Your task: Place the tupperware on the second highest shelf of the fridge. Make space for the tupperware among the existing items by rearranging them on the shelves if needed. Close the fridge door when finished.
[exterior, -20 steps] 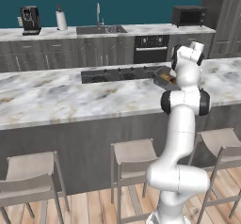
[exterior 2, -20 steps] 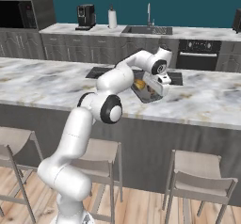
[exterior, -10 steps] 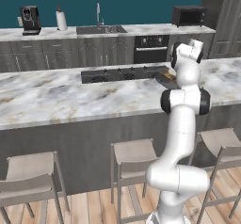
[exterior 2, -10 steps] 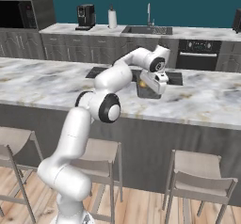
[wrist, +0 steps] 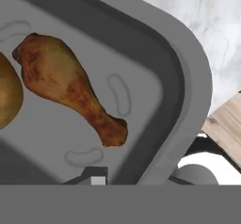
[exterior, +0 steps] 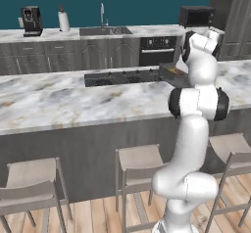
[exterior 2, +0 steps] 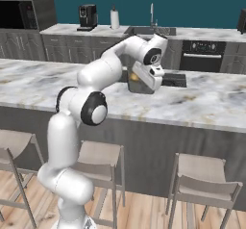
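Observation:
The tupperware is a grey tub with rounded corners, held tilted above the marble island counter. My gripper is shut on its wall. In the hand view the tupperware lies very close. A browned chicken drumstick and a yellow lump rest inside it, and one fingertip presses at its near wall. From the left base view the tupperware pokes out left of my upper arm. The fridge, its door, its shelves and the existing items are out of view.
A black cooktop is set into the island counter. Stools stand along its near side. The back counter carries a sink, a coffee machine, a paper roll and a microwave. An oven sits below.
My gripper has closed on the tupperware and raised it off the island counter, carrying it a little to the left in the right base view.

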